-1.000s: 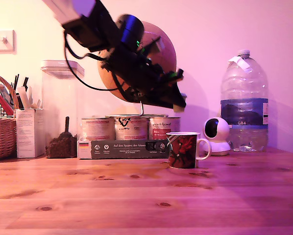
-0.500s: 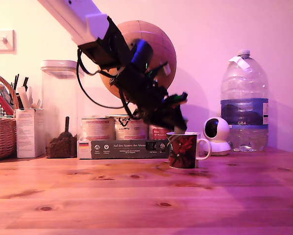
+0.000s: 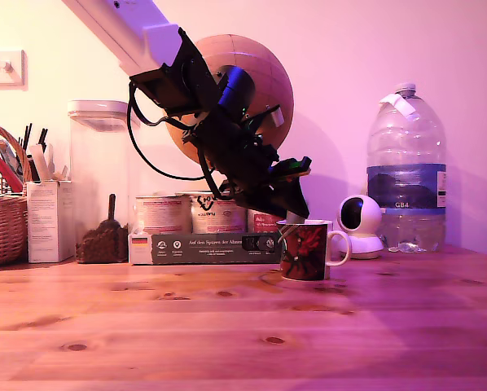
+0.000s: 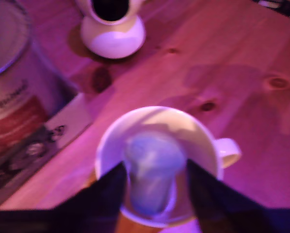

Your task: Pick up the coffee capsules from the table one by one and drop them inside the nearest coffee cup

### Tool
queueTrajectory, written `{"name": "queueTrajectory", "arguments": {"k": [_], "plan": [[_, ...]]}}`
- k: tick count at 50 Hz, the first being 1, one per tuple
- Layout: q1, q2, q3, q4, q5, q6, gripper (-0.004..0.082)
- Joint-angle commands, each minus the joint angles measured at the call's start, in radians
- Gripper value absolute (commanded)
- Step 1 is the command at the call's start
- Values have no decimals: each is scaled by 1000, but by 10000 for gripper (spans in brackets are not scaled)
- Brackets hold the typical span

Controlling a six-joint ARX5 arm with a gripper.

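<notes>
The gripper [image 4: 154, 187] hangs right over the coffee cup [image 3: 305, 251], which stands on the table [image 3: 227, 326] near a white camera [image 3: 360, 226]. Its fingers [image 4: 108, 194] let go of a pale capsule [image 4: 152, 172] above the cup's white inside.

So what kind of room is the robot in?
Probably a home kitchen or dining corner: a wooden table holds a patterned mug, food tins, a big water bottle, and a basket of utensils.
</notes>
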Motion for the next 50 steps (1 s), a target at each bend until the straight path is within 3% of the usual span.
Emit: {"name": "queueTrajectory", "arguments": {"k": [1, 12, 17, 21, 27, 32, 36, 38, 50], "plan": [[-14, 29, 8, 7, -5, 4, 711], [-25, 26, 8, -2, -8, 5, 702], [-24, 18, 8, -17, -8, 5, 639], [-24, 2, 8, -34, -7, 6, 530], [-24, -40, 8, -67, -2, 11, 288], [-24, -84, 8, -119, 16, 44, 85], [-24, -115, 8, -153, 27, 52, -23], [-24, -129, 8, -169, 31, 69, -22], [-10, -195, 8, -211, 31, 69, -23]]}}
